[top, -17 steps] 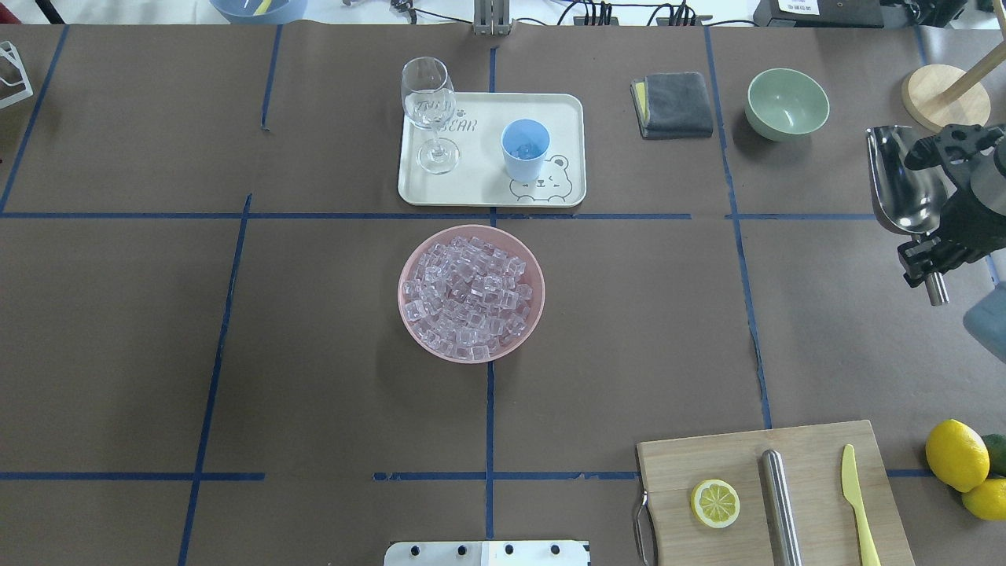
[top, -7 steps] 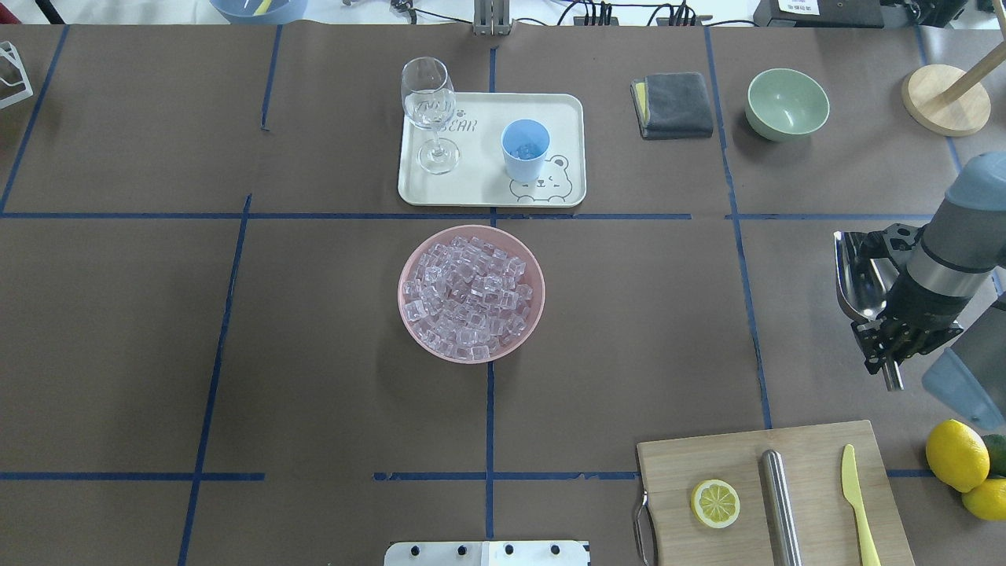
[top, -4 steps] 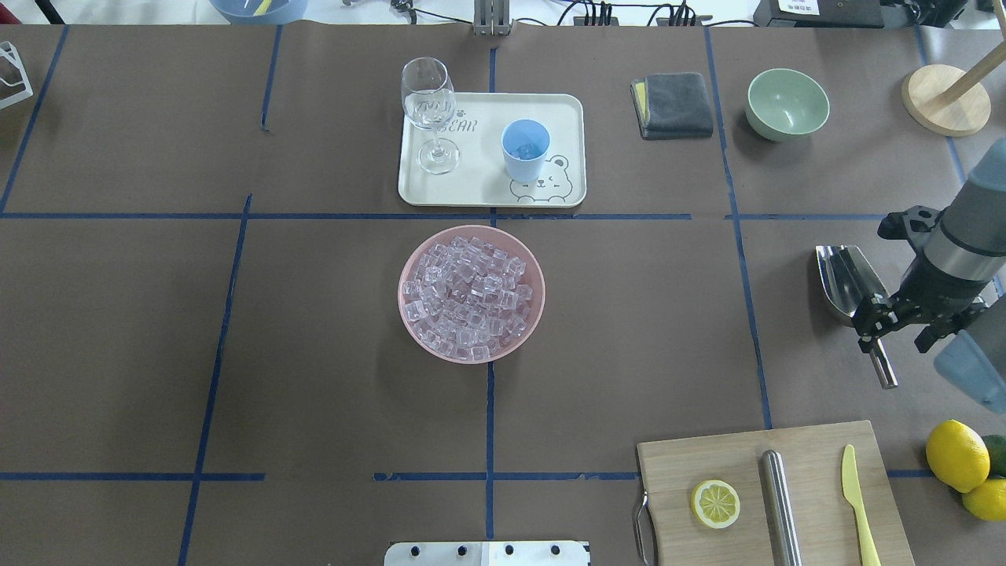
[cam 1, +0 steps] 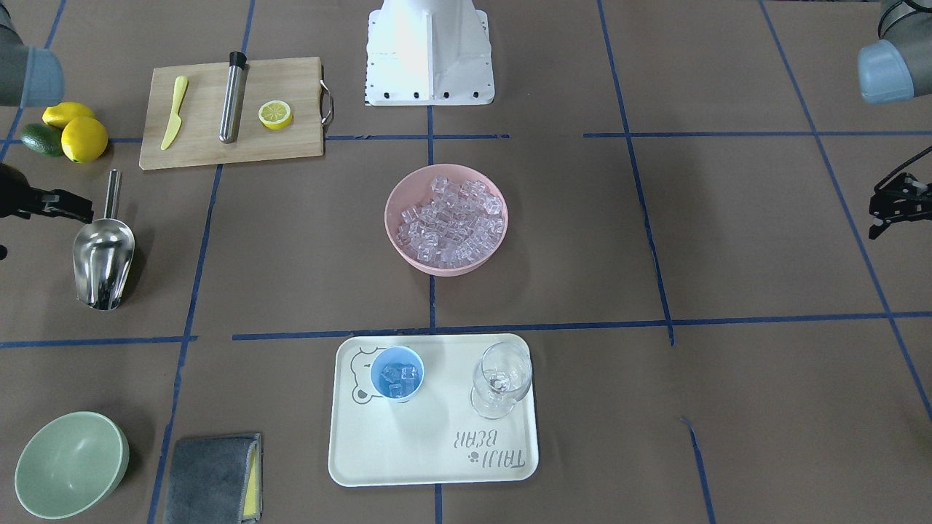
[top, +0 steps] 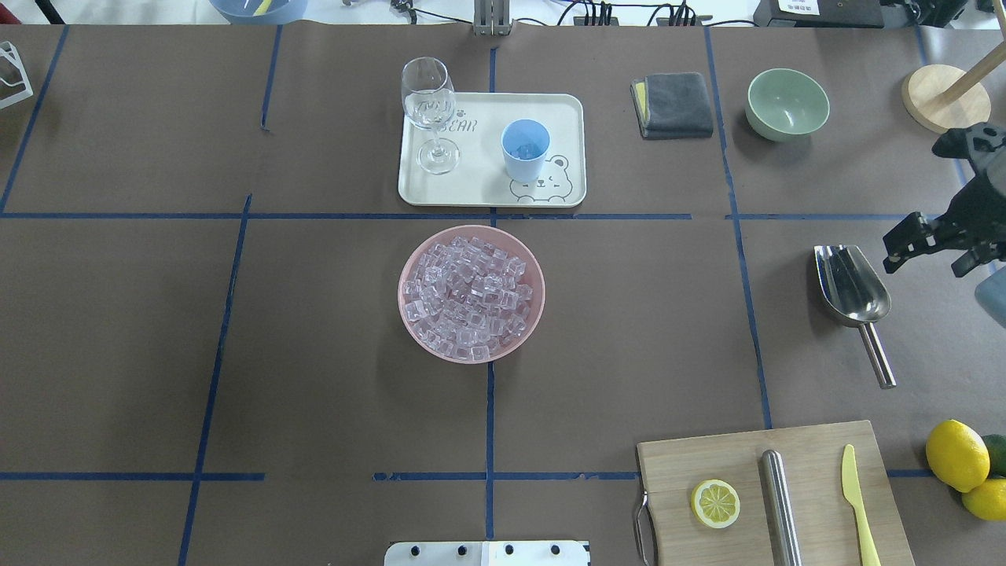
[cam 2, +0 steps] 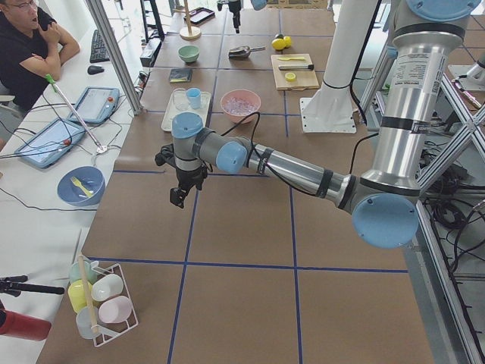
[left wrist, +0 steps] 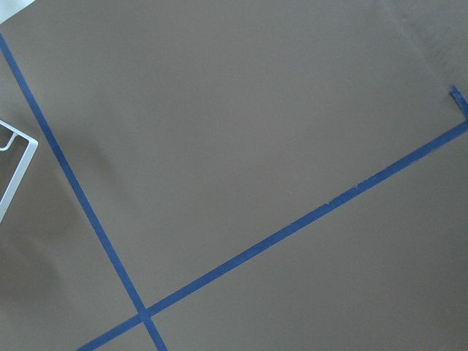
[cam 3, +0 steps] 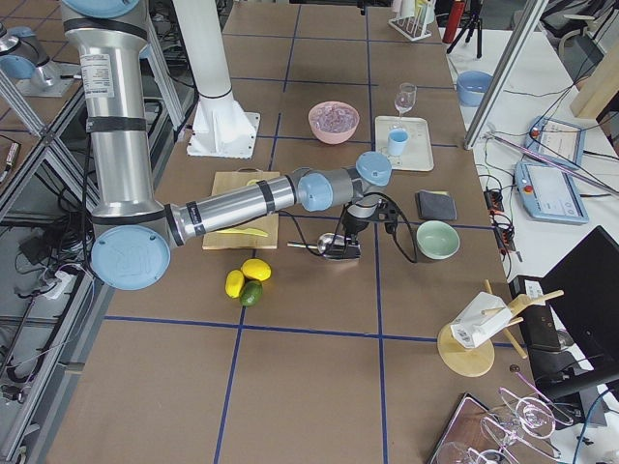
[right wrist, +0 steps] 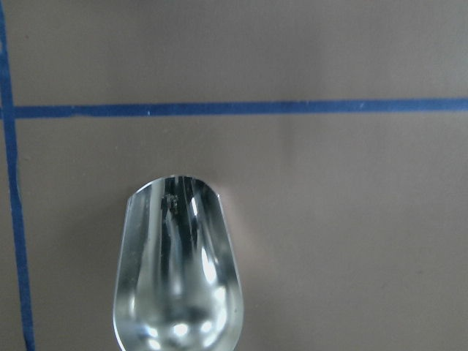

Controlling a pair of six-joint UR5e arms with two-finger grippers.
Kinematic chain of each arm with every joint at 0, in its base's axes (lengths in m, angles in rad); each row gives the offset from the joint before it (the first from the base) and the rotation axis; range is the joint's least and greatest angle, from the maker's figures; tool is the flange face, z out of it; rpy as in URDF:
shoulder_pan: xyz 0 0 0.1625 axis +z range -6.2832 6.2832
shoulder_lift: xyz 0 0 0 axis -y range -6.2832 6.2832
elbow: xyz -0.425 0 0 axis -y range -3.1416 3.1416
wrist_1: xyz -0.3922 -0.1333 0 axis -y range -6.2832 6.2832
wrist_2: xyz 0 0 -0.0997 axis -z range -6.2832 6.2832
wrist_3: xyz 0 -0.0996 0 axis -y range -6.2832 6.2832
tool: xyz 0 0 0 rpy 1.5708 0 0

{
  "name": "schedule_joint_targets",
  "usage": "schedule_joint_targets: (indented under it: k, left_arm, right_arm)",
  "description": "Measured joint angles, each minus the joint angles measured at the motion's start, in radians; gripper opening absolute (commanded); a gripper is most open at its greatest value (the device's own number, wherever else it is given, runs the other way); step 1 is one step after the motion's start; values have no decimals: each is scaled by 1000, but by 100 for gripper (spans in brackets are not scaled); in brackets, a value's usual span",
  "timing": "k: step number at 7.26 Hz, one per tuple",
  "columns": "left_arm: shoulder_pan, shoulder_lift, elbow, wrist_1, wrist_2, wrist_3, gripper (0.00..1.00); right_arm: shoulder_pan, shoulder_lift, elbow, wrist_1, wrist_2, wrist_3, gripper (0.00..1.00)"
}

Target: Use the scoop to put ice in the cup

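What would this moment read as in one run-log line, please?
scoop: on table, empty | right pincer: open, off scoop | cup: on tray, ice inside | left pincer: open, holding nothing

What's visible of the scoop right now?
The scoop is shiny stainless steel, with a deep rounded trough and a thin straight rod handle. It lies on the brown paper-covered table on the robot's right side. The trough faces up and is empty, its mouth pointing away from the robot and the handle toward it. Only the table touches it; the right gripper hovers open nearby, apart from it.
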Motion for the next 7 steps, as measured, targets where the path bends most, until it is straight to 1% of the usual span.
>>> schedule_joint_targets:
  k: [1, 2, 3, 5, 7]
  left_arm:
    - [-23, 0, -1, 49, -2, 4, 100]
    - [-71, 0, -2, 105, -13, 17, 100]
    - [-128, 1, 0, 164, -32, 69, 100]
    - [-205, 4, 22, 271, -51, 209, 100]
    - [-239, 44, 56, 300, -80, 246, 100]
  right_arm:
    - [55, 0, -14, 8, -11, -119, 100]
    - [106, -5, -34, 10, -14, -225, 100]
    - [151, -16, -59, 11, -11, -292, 100]
    - [235, -35, -120, 16, 32, -363, 100]
    - [294, -40, -157, 25, 56, -469, 100]
